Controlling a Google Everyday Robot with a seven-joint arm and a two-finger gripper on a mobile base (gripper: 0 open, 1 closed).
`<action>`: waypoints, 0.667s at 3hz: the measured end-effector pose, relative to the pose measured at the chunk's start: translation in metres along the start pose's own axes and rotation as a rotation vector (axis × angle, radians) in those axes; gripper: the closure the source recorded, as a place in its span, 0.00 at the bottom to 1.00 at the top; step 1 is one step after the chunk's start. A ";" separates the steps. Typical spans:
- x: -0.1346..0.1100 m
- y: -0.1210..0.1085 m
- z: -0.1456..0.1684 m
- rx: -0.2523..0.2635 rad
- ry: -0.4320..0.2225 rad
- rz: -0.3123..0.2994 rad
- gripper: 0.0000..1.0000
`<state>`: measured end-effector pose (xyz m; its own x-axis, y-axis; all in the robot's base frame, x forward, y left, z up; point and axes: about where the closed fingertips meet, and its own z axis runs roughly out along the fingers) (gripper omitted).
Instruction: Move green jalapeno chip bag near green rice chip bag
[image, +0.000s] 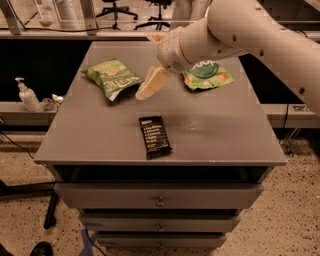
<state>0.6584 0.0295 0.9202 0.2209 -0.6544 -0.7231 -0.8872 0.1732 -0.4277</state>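
Cream tool (150, 85) over grey table (215, 130); pale-green jalapeno bag (111, 77); dark-green, white-lettered rice bag (207, 76); black bar (154, 135)

Table (225, 135): green jalapeno chip bag (107, 77) back-left, green rice chip bag (207, 78) back-right, dark bar (154, 135) front-centre; claw (146, 91) above middle.
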 end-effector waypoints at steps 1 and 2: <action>0.013 -0.013 0.043 -0.013 0.006 0.014 0.00; 0.029 -0.021 0.081 -0.028 0.019 0.028 0.00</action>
<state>0.7160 0.0659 0.8642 0.1881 -0.6634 -0.7242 -0.9041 0.1712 -0.3916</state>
